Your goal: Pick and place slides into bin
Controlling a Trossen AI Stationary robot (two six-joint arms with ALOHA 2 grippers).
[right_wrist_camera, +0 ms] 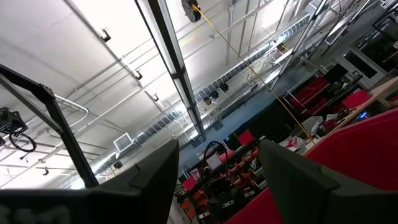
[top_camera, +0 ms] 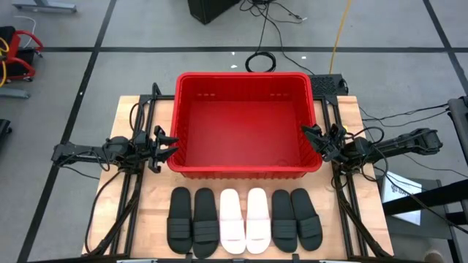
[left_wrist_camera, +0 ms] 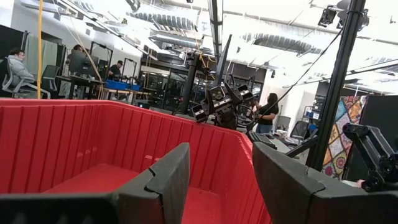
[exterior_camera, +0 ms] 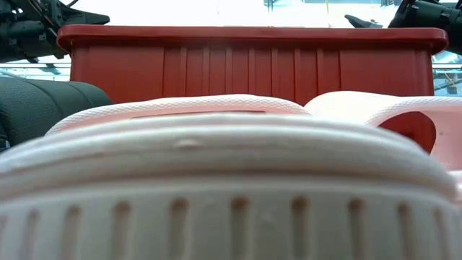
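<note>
Overhead, I see the red bin [top_camera: 245, 124] at the table's far middle, with six slides [top_camera: 245, 220] lined up on the near edge: two black, two white, two black. My left gripper [top_camera: 162, 145] sits beside the bin's left wall, my right gripper [top_camera: 316, 139] at its right wall, both with fingers spread. Low down, a white slide [exterior_camera: 231, 188] fills my view in front of the bin. Through each wrist camera, I see the fingers [left_wrist_camera: 171, 177] parted, gripping nothing.
</note>
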